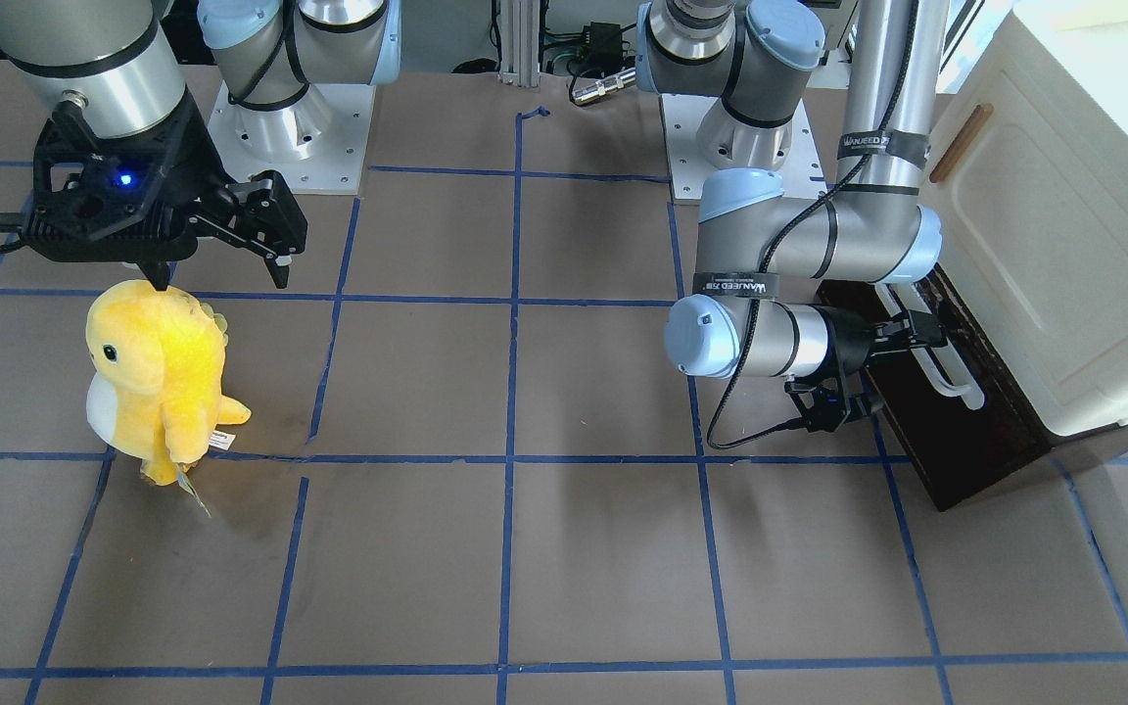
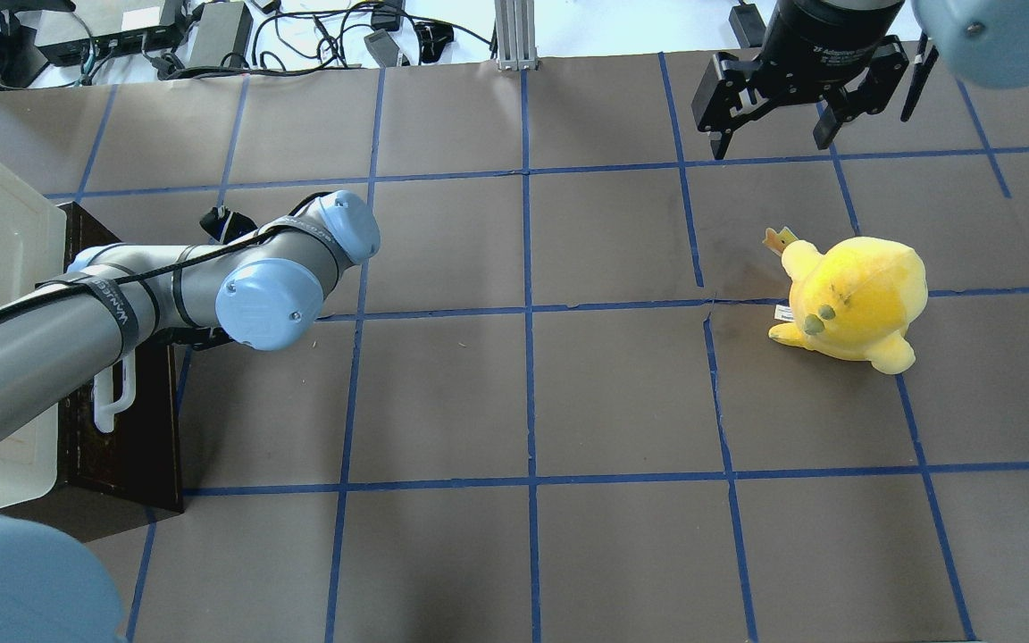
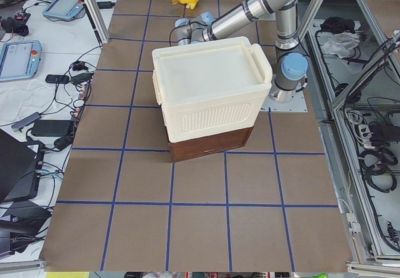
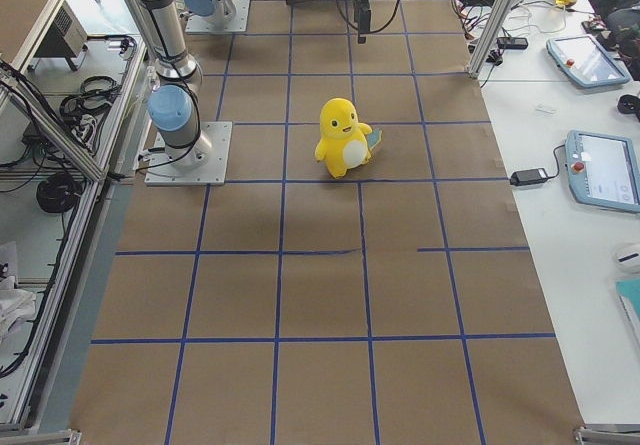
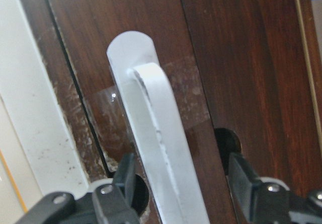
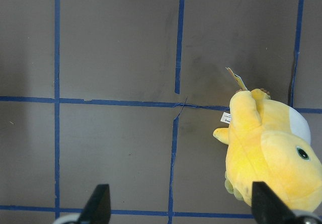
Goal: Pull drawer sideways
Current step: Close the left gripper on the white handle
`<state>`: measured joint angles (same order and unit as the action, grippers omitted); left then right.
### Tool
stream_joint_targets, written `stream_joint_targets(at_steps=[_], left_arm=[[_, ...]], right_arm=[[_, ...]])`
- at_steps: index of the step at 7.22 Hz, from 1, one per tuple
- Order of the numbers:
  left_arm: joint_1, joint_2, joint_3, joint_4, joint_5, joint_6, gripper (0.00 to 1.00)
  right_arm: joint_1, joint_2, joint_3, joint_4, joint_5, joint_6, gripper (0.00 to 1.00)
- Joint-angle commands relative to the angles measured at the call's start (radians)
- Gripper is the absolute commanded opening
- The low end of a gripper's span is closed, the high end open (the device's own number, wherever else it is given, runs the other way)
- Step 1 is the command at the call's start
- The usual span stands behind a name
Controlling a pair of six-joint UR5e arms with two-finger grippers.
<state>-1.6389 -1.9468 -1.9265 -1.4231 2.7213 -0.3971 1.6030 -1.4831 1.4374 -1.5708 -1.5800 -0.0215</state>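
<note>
Altogether one drawer [image 1: 975,441], one plush toy [image 1: 158,377].

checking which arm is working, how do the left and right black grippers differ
The left gripper points sideways; the right gripper points down at the table. The left's fingers straddle the white bar handle of the dark brown wooden drawer; the right's enclose nothing, the yellow plush toy standing off to one side. Both are open.

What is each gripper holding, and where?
Nothing yet. The left gripper, open, straddles the long white bar handle of the dark brown wooden drawer unclamped; the right gripper hangs open, empty.
</note>
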Motion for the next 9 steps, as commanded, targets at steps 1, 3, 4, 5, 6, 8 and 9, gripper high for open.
stream_joint_targets(at_steps=[1,3,4,5,6,8,9], left_arm=[[-0.002,0.006,0.001,0.001,-0.008,0.006,0.71],[0.033,0.006,-0.003,0.001,-0.003,0.006,0.67],[0.033,0.006,-0.003,0.001,-0.006,0.006,0.67],[0.031,0.008,-0.005,0.000,-0.011,0.004,0.67],[0.028,0.008,-0.003,0.000,-0.011,0.004,0.67],[0.025,0.003,-0.002,0.000,-0.012,0.004,0.67],[0.025,0.002,-0.003,0.000,-0.012,0.003,0.67]], right_arm=[[0.000,0.000,0.000,0.000,0.000,0.000,1.00],[0.000,0.000,0.000,0.000,0.000,0.000,1.00],[0.000,0.000,0.000,0.000,0.000,0.000,1.00],[0.000,0.000,0.000,0.000,0.000,-0.002,1.00],[0.000,0.000,0.000,0.000,0.000,0.000,1.00],[0.000,0.000,0.000,0.000,0.000,0.000,1.00],[0.000,0.000,0.000,0.000,0.000,0.000,1.00]])
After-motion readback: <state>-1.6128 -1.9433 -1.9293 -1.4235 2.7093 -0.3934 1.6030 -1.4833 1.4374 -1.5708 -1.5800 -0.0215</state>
